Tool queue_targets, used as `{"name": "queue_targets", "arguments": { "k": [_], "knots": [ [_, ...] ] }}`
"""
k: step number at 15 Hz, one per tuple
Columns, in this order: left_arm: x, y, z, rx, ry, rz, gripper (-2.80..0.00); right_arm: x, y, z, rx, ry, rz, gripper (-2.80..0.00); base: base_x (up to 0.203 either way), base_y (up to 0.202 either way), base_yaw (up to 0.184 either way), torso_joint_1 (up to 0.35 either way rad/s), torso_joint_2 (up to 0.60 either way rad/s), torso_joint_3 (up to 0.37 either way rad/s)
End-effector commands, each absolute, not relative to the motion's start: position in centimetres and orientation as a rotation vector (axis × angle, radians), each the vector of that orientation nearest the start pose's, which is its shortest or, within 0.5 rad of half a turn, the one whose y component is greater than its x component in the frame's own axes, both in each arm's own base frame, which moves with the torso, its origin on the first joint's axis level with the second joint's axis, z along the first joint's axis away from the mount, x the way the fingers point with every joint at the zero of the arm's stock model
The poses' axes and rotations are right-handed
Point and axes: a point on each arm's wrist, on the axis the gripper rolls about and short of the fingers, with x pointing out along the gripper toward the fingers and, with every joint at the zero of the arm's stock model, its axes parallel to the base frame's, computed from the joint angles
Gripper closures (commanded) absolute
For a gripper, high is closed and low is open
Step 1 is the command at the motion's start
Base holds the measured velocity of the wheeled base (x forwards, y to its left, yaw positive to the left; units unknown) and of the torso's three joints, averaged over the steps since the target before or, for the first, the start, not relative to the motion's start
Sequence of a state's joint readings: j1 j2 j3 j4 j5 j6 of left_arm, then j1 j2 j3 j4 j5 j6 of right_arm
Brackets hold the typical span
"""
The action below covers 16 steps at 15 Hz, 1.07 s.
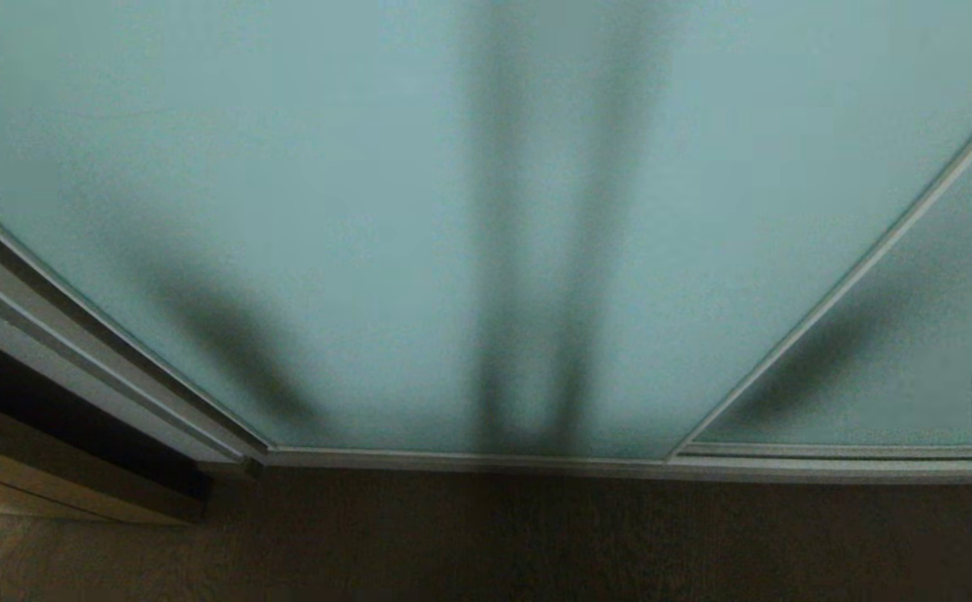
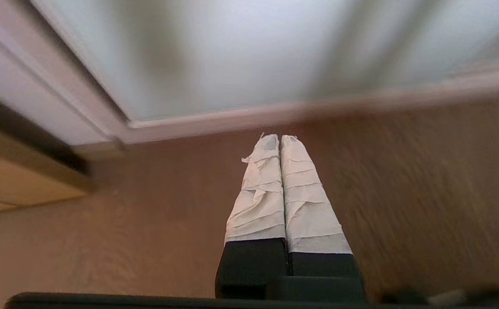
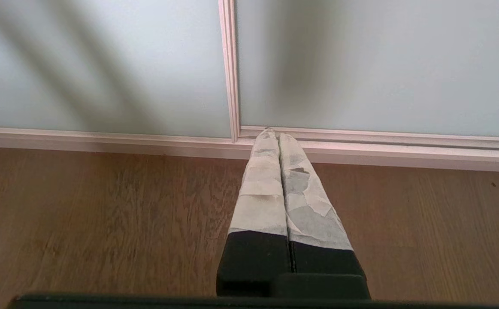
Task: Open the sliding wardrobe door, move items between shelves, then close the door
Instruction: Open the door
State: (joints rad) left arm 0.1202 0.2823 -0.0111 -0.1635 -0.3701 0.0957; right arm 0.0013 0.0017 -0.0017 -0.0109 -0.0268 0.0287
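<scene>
Brown wood-grain floor (image 1: 536,543) fills the head view from 4 through 6 to 8 o'clock. A silver floor track (image 1: 469,459) lies directly on it, running across toward 3 o'clock. At 8 o'clock a tan board edge (image 1: 59,468) meets the floor.

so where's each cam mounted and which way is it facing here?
Head: on the robot's head, facing forward and down at the sliding wardrobe door, the twin panel and wood floor; no arm shows.
Left wrist: behind the shut left gripper, facing the door's bottom left corner.
Right wrist: behind the shut right gripper, facing the frame between both panels.
Shared: all show door and floor.
</scene>
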Motion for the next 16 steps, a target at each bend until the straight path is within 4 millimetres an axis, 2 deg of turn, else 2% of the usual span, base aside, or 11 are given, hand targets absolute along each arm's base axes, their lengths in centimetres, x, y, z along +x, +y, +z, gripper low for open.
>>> {"name": "queue_targets", "arguments": {
  "k": [1,4,6,11,16],
  "knots": [
    [0.2,-0.8,9.6,0.065,0.112,-0.250,0.00,-2.3,-0.1,7.7,0.029,-0.012,-0.024,0.00,0.000,0.000,0.000,0.000,0.00,0.000],
    [0.2,-0.6,9.5,0.080,0.124,-0.162,0.00,-2.3,-0.1,7.7,0.029,-0.011,-0.026,0.00,0.000,0.000,0.000,0.000,0.00,0.000],
    [-0.1,-0.3,9.3,0.099,0.112,-0.170,0.00,-2.3,-0.1,7.7,0.029,-0.010,-0.025,0.00,0.000,0.000,0.000,0.000,0.00,0.000],
    [-2.3,-0.1,7.8,0.122,-0.011,-0.067,0.00,-2.3,-0.1,7.7,0.029,-0.011,-0.024,0.00,0.000,0.000,0.000,0.000,0.00,0.000],
    [-2.3,-0.1,7.5,0.104,-0.002,-0.037,0.00,-2.3,-0.1,7.7,0.029,-0.012,-0.024,0.00,0.000,0.000,0.000,0.000,0.00,0.000]
  ]
}}
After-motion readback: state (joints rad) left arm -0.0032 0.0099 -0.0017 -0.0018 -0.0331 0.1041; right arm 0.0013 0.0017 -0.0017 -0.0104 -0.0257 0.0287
